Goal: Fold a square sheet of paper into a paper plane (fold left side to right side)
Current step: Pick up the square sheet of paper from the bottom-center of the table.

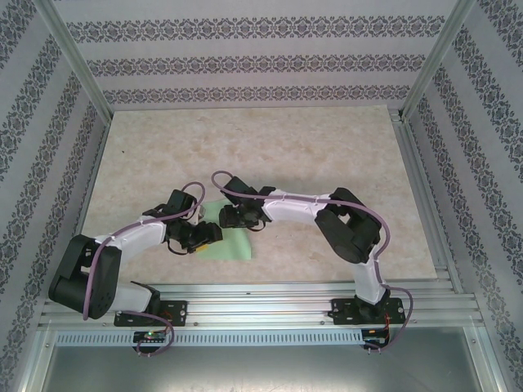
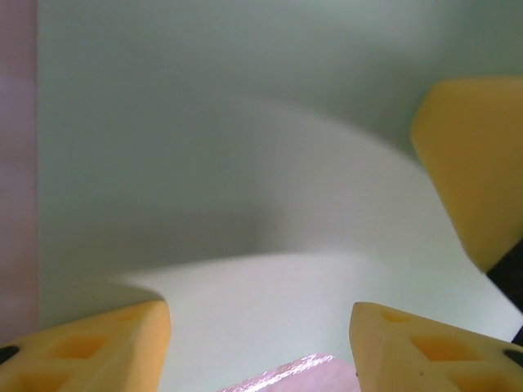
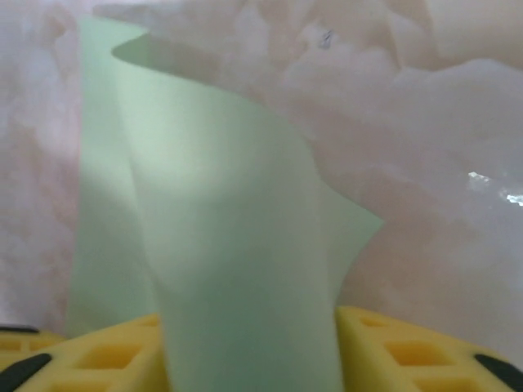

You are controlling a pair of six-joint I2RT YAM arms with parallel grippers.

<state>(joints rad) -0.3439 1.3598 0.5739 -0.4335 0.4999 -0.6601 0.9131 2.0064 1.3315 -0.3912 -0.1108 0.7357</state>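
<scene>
**Both pincers apart around a curling sheet**

The square sheet of paper point(image 1: 222, 249) lies on the table point(image 1: 286, 147), by the middle of the table's near edge, with part of it lifted in a curl. The left gripper point(image 2: 260, 314) has its fingers apart, the curl between them. The right gripper point(image 3: 249, 322) is also apart, with paper rising through its gap.

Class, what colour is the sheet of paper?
The paper is plain light green, clearest in the right wrist view.
</scene>
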